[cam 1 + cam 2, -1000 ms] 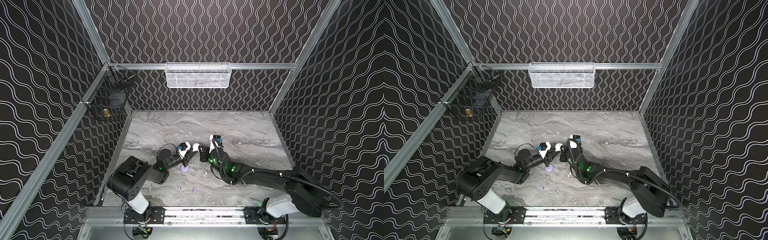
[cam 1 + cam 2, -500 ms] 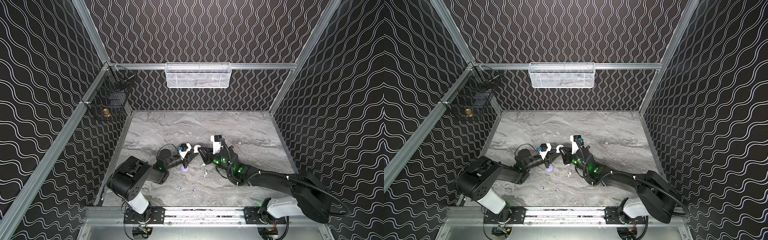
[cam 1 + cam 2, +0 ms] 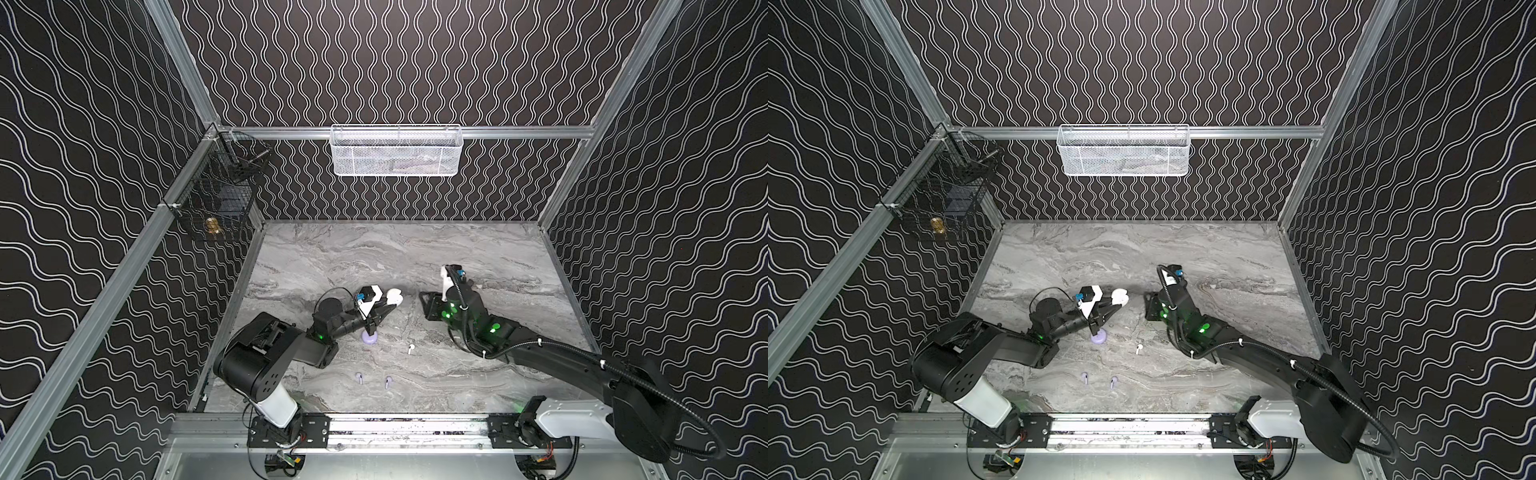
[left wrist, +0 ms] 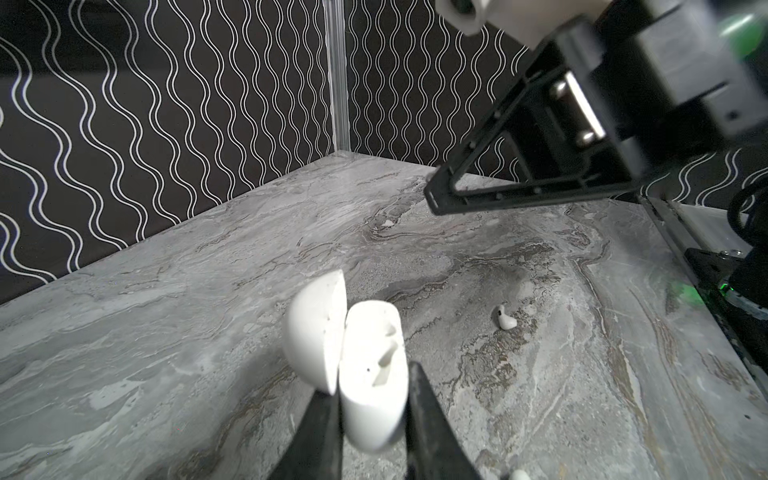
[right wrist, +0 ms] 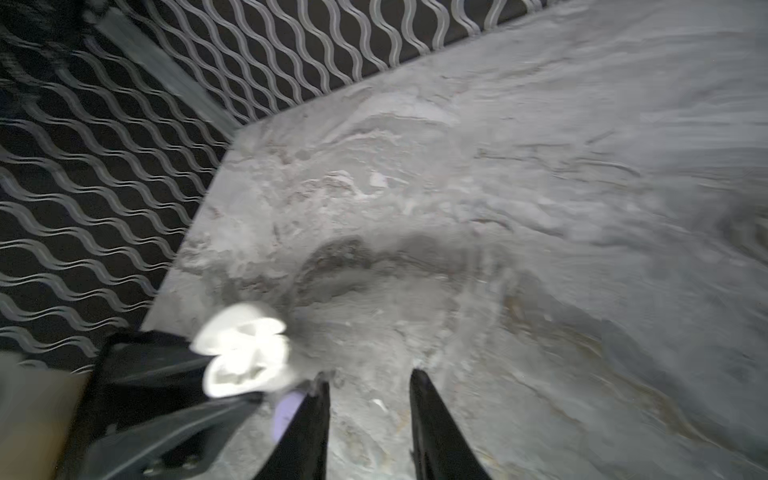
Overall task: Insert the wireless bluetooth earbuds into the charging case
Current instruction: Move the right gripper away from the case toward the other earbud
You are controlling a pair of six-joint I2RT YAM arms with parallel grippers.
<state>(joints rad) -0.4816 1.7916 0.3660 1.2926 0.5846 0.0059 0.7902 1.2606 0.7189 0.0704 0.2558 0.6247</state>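
Left gripper [image 4: 370, 405] clamped on white charging case [image 4: 372, 374], lid hinged open, above the table [image 3: 374, 257]. Lavender case [image 3: 369, 337] sits just below it. Lavender earbud [image 3: 359, 376] and second lavender earbud [image 3: 388, 380] lie loose base-side of it. White earbud [image 3: 410, 348] lies between grippers, another farther right. Right gripper [image 5: 370, 380] has jaws parted, empty, near the white case, not touching.

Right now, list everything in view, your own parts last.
white charging case: one, white, open, held aloft
lavender case: one, lavender, on the table, left of centre
white earbuds: two, white, on the table, centre and farther right
lavender earbuds: two, lavender, on the table near the front
mesh basket: one, white, back rail
wire basket: one, black, left wall
table: one, grey marble
left gripper: one, black, shut on the white charging case
right gripper: one, black, open, empty
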